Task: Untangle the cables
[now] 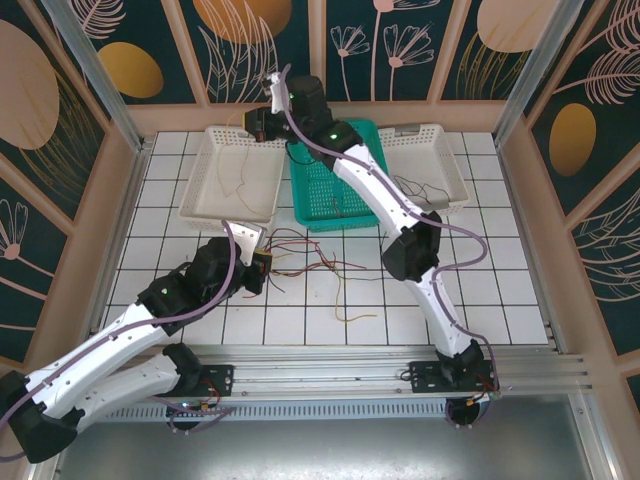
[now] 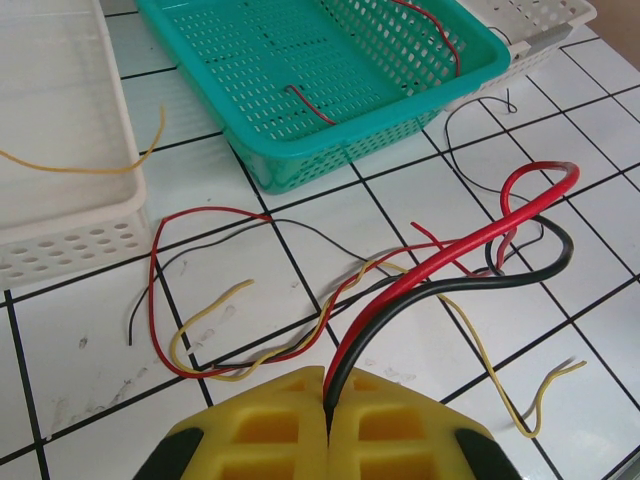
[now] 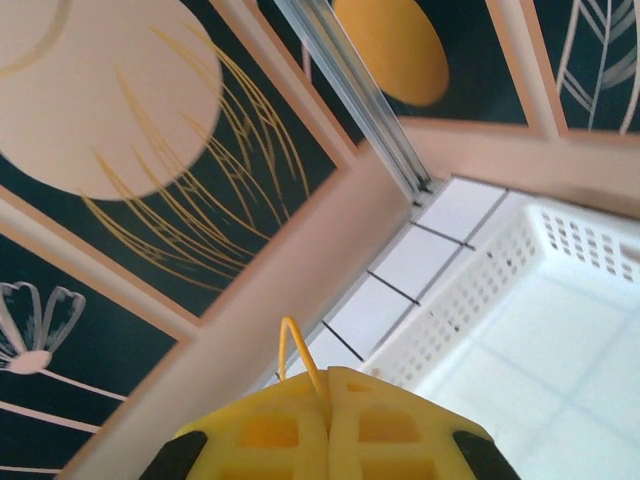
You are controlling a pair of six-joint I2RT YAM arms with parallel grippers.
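Observation:
A tangle of thin cables (image 1: 312, 262) in red, black and yellow lies on the white tiles in front of the baskets. My left gripper (image 1: 262, 263) is raised over the tangle's left end. In the left wrist view it (image 2: 328, 405) is shut on a red cable (image 2: 440, 258) and a black cable (image 2: 470, 283), which arch up and away together. A yellow cable (image 2: 213, 312) winds loose on the tiles beneath them. My right gripper (image 1: 260, 124) hovers over the far edge of the left white basket (image 1: 225, 217). It (image 3: 327, 385) is shut on a thin yellow cable (image 3: 289, 345), which hangs down into that basket.
A teal basket (image 1: 335, 226) stands in the middle with a red wire (image 2: 310, 103) inside, and a second white basket (image 1: 456, 168) is to its right. An orange wire (image 2: 80, 168) lies in the left white basket (image 2: 60, 250). Walls close in on three sides.

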